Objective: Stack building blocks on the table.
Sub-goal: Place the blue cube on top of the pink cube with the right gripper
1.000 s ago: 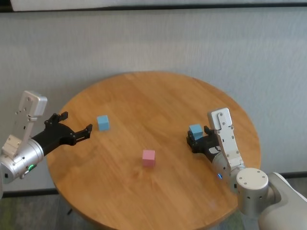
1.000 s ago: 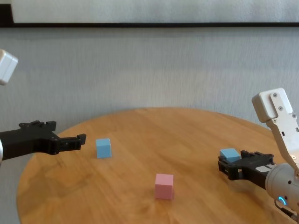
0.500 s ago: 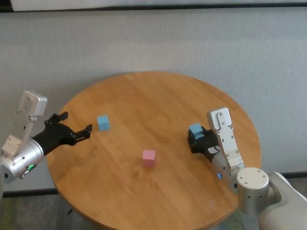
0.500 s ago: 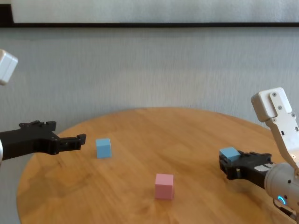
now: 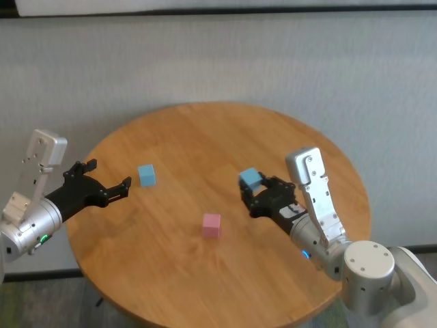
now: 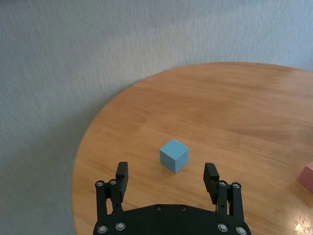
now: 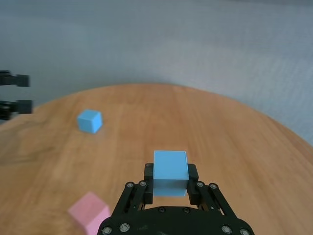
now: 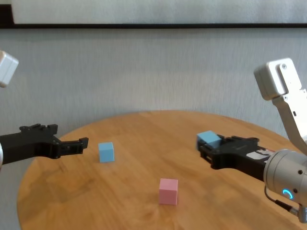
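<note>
Right gripper (image 5: pixel 247 193) hangs above the table (image 5: pixel 205 130), right of centre, its two black fingers (image 7: pixel 149 175) pressed against the sides of a light blue cube (image 5: pixel 250 179). That held cube rides clear of the wood; in the chest view (image 8: pixel 208 139) it sits at the front of the black jaws with bare tabletop below it, and in the right wrist view (image 7: pixel 170 172) its top face shows square between the finger tips. The right forearm slopes down and to the right from the gripper toward the robot's body at the near right edge.

Left gripper (image 5: pixel 127 187) hovers at the table's left edge, fingers (image 6: pixel 122 173) spread wide with nothing between them. Just right of it, resting on the wood, is the second light blue cube (image 5: pixel 146 175); the left wrist view shows this cube (image 6: pixel 174 155) lying ahead of the open fingers and apart from them, turned so one corner faces the gripper.

Pale pink cube (image 5: pixel 212 225) sits on the table near the middle, nearer the robot than both blue cubes, left of and nearer than the right gripper. In the chest view (image 8: pixel 168 191) it stands alone on the wood, well apart from the resting blue cube (image 8: pixel 106 152) and from the held one. No cube rests on another.
</note>
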Robot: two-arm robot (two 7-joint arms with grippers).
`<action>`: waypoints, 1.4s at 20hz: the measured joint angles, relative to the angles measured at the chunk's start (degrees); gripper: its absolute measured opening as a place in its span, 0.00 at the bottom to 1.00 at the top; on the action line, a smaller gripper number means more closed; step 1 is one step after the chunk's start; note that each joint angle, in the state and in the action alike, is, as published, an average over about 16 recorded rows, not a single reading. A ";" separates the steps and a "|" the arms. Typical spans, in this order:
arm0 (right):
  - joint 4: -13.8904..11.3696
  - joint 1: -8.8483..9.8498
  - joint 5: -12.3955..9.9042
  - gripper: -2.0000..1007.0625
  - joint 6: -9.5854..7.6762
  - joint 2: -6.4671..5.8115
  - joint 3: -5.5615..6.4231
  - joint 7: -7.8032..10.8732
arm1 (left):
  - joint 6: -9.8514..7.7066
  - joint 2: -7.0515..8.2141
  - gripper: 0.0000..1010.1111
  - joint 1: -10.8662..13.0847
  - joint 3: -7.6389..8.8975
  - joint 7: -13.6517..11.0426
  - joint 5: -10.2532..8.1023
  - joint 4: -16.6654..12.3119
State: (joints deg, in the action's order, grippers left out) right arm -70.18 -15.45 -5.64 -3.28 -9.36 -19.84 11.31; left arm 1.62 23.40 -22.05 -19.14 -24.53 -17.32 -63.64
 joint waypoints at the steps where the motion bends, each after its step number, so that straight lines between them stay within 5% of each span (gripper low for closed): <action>1: -1.26 0.55 -0.11 0.36 -0.33 -0.24 -0.15 0.77 | 0.00 0.00 0.99 0.00 0.00 0.00 0.00 0.00; 6: -5.72 2.61 -0.35 0.36 -1.68 -1.27 -1.19 4.04 | 0.00 0.00 0.99 0.00 0.00 0.00 0.00 0.00; 10: -6.78 3.23 -0.20 0.36 -2.25 -1.82 -2.13 5.79 | 0.00 0.00 0.99 0.00 0.00 0.00 0.00 0.00; 28: -3.94 2.41 0.98 0.36 -0.49 -1.70 -4.92 7.94 | 0.00 0.00 0.99 0.00 0.00 0.00 0.00 0.00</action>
State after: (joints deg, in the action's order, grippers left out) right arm -74.12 -13.03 -4.66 -3.77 -11.07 -24.76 19.26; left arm 1.62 23.40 -22.05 -19.14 -24.54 -17.32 -63.64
